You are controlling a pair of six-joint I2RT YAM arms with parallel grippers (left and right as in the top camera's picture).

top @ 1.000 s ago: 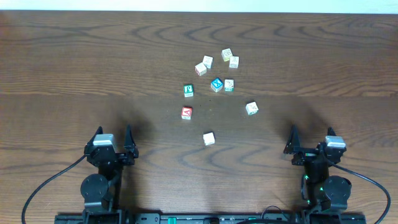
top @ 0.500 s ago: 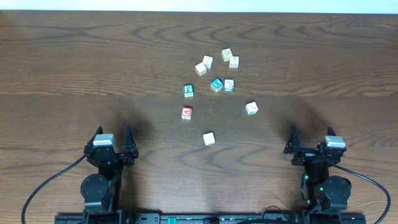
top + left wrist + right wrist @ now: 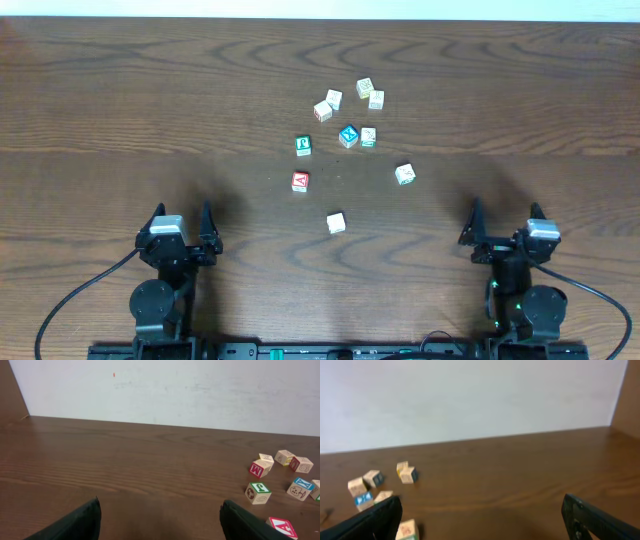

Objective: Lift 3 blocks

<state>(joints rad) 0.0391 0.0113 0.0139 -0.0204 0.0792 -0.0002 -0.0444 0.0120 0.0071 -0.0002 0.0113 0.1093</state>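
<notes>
Left gripper and right gripper both gape empty, well short of the red block, cream block and green-marked block; each is tiny, so an off-centre pinch may flick it away

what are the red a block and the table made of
Red A block: probably pale wood, light edges framing a red painted face with a white letter. Table: dark brown wood grain, matte; solid wood or laminate, cannot tell.
</notes>
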